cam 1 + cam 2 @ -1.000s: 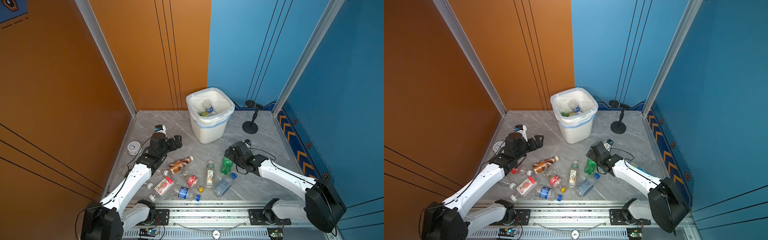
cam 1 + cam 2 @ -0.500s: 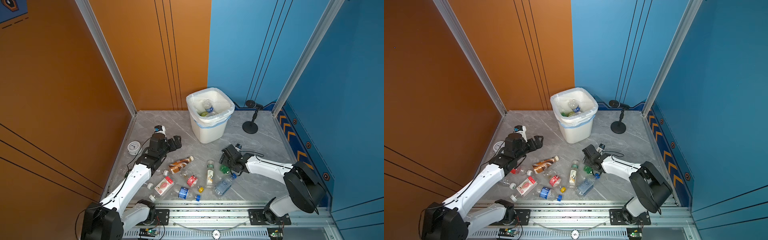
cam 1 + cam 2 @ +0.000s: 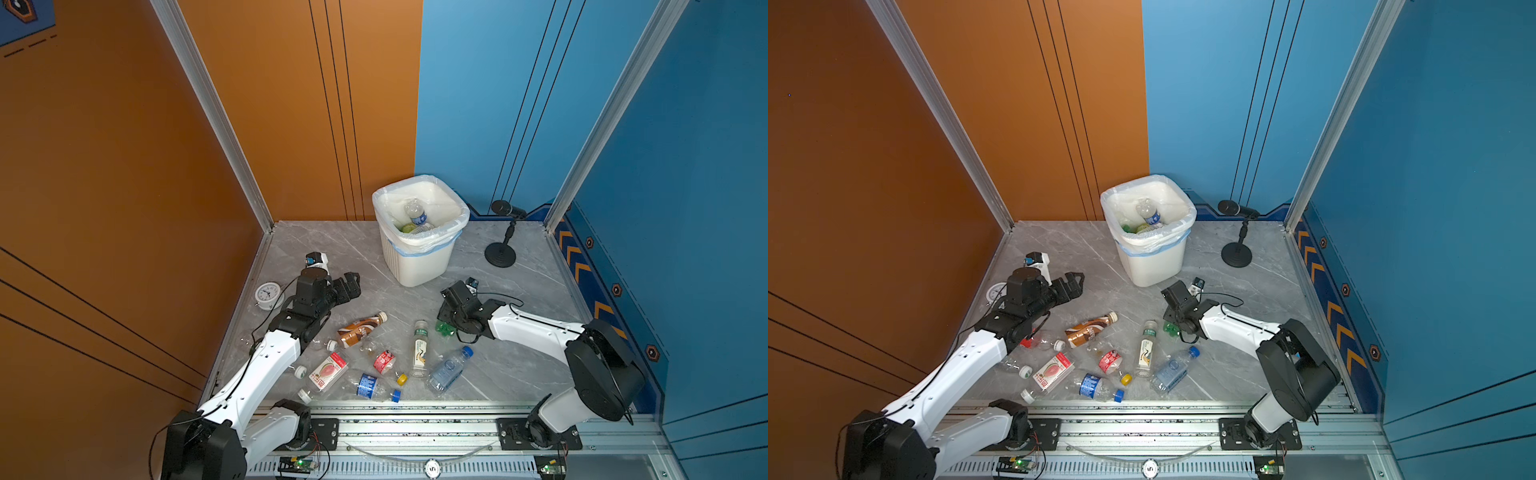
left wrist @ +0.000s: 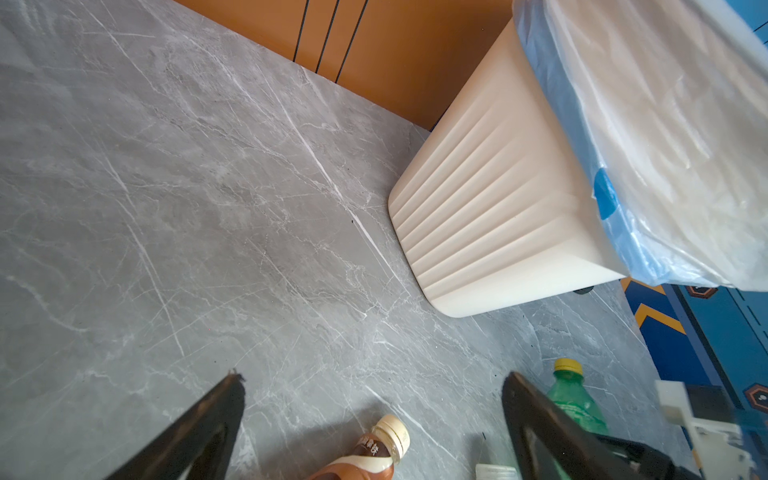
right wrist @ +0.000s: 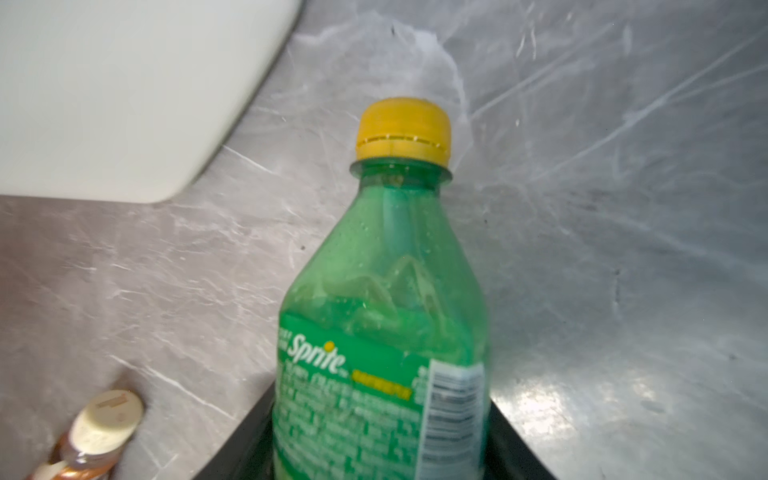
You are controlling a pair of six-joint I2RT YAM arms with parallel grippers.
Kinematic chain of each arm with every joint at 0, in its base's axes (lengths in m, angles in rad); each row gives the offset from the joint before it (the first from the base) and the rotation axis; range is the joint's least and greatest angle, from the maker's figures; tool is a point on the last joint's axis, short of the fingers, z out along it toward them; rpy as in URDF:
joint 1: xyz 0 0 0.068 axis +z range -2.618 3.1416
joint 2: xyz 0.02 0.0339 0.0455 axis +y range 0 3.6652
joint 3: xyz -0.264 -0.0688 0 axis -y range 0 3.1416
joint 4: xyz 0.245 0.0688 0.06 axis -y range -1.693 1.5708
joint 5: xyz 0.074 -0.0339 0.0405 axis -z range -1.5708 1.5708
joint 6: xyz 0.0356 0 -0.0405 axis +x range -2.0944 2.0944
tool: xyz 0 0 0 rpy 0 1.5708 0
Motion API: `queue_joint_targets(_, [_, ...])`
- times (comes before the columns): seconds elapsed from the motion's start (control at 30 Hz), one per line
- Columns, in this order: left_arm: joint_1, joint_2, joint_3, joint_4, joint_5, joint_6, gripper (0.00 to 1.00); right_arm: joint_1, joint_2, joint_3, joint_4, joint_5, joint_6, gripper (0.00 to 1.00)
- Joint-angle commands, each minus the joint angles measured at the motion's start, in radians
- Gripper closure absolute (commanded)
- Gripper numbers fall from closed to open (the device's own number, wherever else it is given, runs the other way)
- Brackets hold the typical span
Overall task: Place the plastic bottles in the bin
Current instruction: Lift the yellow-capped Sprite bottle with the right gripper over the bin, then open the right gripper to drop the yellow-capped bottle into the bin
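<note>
- Narrowed the right gripper [image 5: 380, 419] from wide to snug on the green bottle [image 5: 386, 299], on the table [image 3: 324, 249] near the bin [image 3: 419, 266]
- Kept the left gripper [image 4: 374, 376] wide open, empty
- Ready for lifting binward

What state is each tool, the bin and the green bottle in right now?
left tool: open, holding nothing
right tool: shut on the green Sprite bottle
green Sprite bottle: capped, gripped around its label
bin: upright, lined, a few bottles inside
brown bottle: capped, lying on its side
</note>
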Motion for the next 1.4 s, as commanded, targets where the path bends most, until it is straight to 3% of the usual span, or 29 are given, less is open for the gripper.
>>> queue_joint_targets(0.0, [0.008,-0.003,-0.014,-0.01,0.013,-0.01,0.02,-0.012,-0.11,0.076,-0.053,0.084,-0.08,0.46])
queue_joint_targets(0.23, [0.012,0.002,-0.03,-0.003,0.013,-0.025,0.02,-0.011,-0.271,0.231,-0.077,0.23,-0.263,0.45])
queue_joint_targets(0.43, [0.013,-0.011,-0.041,-0.01,0.012,-0.031,0.02,-0.013,-0.247,0.367,-0.004,0.264,-0.392,0.45])
queue_joint_targets(0.7, [0.016,-0.046,-0.055,-0.032,0.005,-0.035,0.02,-0.036,-0.04,0.658,0.05,0.188,-0.543,0.45])
queue_joint_targets(1.1, [0.025,-0.104,-0.075,-0.068,0.0,-0.049,0.02,-0.086,0.33,1.071,-0.007,0.065,-0.572,0.43])
queue_joint_targets(1.37, [0.03,-0.111,-0.077,-0.074,0.002,-0.057,0.02,-0.092,0.454,1.18,-0.047,0.019,-0.568,0.42])
